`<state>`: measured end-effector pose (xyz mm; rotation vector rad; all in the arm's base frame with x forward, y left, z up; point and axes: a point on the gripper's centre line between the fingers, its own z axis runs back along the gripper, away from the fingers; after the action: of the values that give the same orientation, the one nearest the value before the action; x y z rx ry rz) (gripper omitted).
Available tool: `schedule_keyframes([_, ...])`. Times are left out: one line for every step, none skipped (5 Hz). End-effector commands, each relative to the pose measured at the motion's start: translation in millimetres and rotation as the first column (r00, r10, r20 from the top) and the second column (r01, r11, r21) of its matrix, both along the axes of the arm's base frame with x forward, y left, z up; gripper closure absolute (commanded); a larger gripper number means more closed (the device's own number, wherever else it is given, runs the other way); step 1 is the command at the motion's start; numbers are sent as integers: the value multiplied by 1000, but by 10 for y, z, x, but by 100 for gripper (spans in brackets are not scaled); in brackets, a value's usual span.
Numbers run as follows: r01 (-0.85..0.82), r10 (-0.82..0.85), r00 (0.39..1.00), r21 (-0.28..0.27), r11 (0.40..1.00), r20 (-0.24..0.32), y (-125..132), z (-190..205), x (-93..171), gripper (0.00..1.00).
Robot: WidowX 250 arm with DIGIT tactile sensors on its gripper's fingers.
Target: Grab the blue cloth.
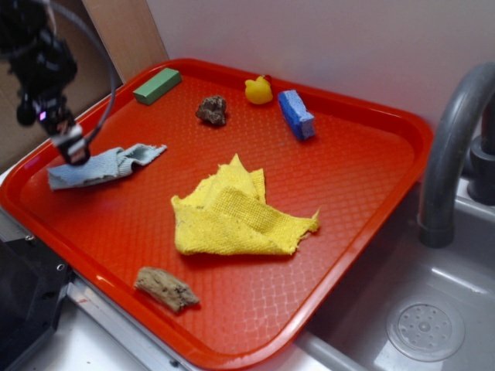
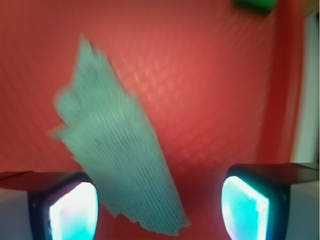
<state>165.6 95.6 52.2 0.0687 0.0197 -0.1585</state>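
Observation:
The blue cloth (image 1: 104, 165) is a pale grey-blue ribbed rag lying long and flat at the left of the red tray (image 1: 363, 193). My gripper (image 1: 75, 151) hangs just over the cloth's left part. In the wrist view the blue cloth (image 2: 112, 137) runs from the upper left down between the two fingers, closer to the left finger (image 2: 72, 210). The gripper (image 2: 159, 209) is open with a wide gap, and neither finger touches the cloth.
A larger yellow cloth (image 1: 232, 212) lies in the tray's middle. A green block (image 1: 157, 85), a brown rock (image 1: 213, 110), a yellow duck (image 1: 258, 90) and a blue sponge (image 1: 297, 114) line the far side. A brown wood piece (image 1: 165, 288) sits near the front. A sink and faucet (image 1: 452, 154) stand right.

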Motion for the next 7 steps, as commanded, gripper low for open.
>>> schedule_keyframes([78,-78,997,-1,997,-13,-127,-338,59,100])
schedule_keyframes([33,-33,999,-16,999,19,-165,-255,147,100])
schedule_keyframes([23,-21,998,-21,1000,53,-220,-166,182,100])
schedule_keyframes([18,-16,997,-30,999,78,-327,-63,186,100])
schedule_keyframes([-23,21,996,12,1000,90,-409,133,207,100])
schedule_keyframes([-261,271,947,-79,962,174,-490,641,471,100])
schedule_keyframes([-395,410,897,-112,912,168,-613,1143,525,100])
